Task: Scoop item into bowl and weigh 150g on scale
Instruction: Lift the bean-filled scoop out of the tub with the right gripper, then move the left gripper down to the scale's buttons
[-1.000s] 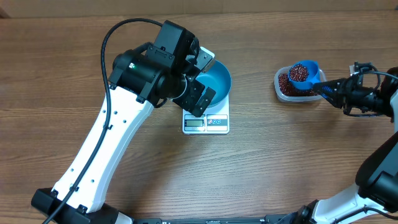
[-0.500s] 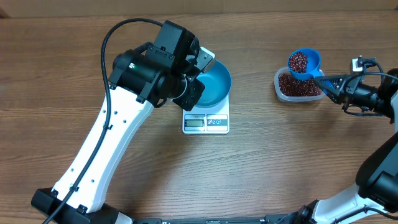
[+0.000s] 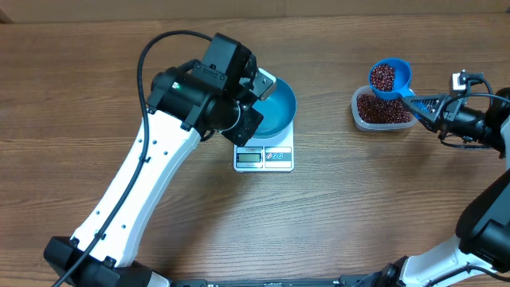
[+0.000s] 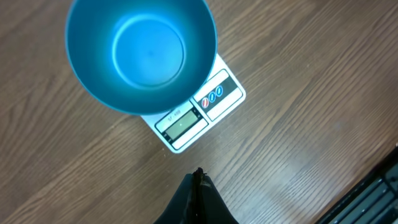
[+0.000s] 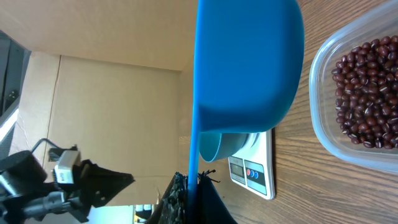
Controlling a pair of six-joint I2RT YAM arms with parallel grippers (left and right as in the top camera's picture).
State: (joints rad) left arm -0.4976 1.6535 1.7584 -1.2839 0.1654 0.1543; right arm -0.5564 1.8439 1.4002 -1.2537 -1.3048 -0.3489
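Note:
The bright blue bowl (image 3: pixel 277 108) (image 4: pixel 143 53) stands empty on the white scale (image 3: pixel 264 158) (image 4: pixel 194 115). My left gripper (image 3: pixel 255 119) (image 4: pixel 198 177) hangs shut and empty just left of the bowl, over the table by the scale's display. My right gripper (image 3: pixel 427 108) (image 5: pixel 193 186) is shut on the handle of a small blue scoop (image 3: pixel 390 78) (image 5: pixel 249 62), held level above the far edge of a clear tub (image 3: pixel 360 114) (image 5: pixel 323 124). Red-brown beans (image 3: pixel 384 76) fill the scoop, and more beans (image 3: pixel 381 110) (image 5: pixel 364 93) lie in the tub.
The left arm's black wrist (image 3: pixel 199 92) overhangs the bowl's left side. A cardboard wall (image 5: pixel 118 118) runs along the table's far edge. Bare wood lies between the scale and the tub.
My left gripper went from open to shut beside the bowl. My right gripper lifted the bean-filled scoop higher over the tub and a little toward the far edge.

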